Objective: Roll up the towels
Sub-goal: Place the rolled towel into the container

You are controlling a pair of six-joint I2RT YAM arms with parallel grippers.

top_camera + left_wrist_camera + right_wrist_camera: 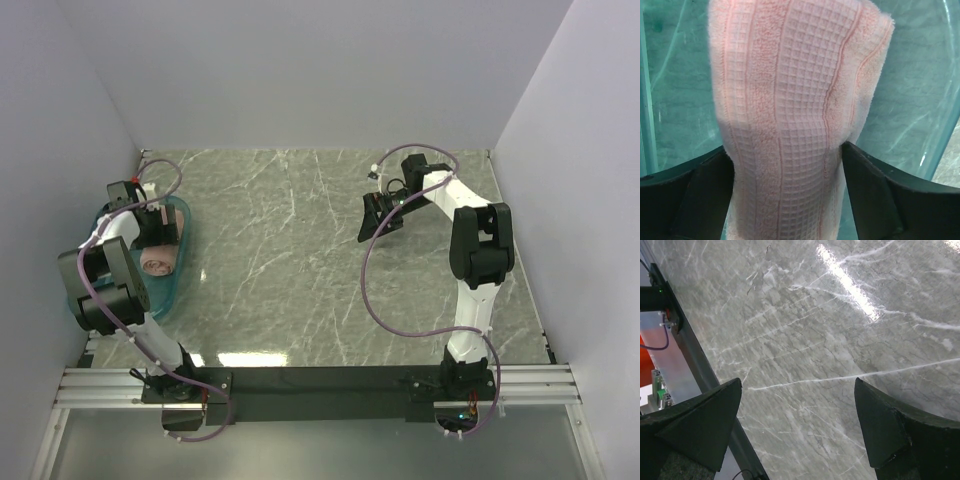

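The salmon-pink towel [157, 262] lies rolled up inside the teal tray [176, 292] at the table's left edge. In the left wrist view the towel [795, 75] fills the middle as a waffle-textured roll. My left gripper [787, 150] straddles it, and both dark fingers [705, 195] press against its sides, where the roll looks narrower. From above, the left gripper [152, 232] hangs over the tray. My right gripper [376, 226] hovers over bare marble at the right, and in its wrist view the right gripper [797, 382] is wide open with nothing in it.
The translucent tray wall [940, 125] curves round the towel on the right. White walls close in the table on three sides. A black rail and aluminium frame [675, 365] run along the near edge. Grey marble table [290, 260] lies between the arms.
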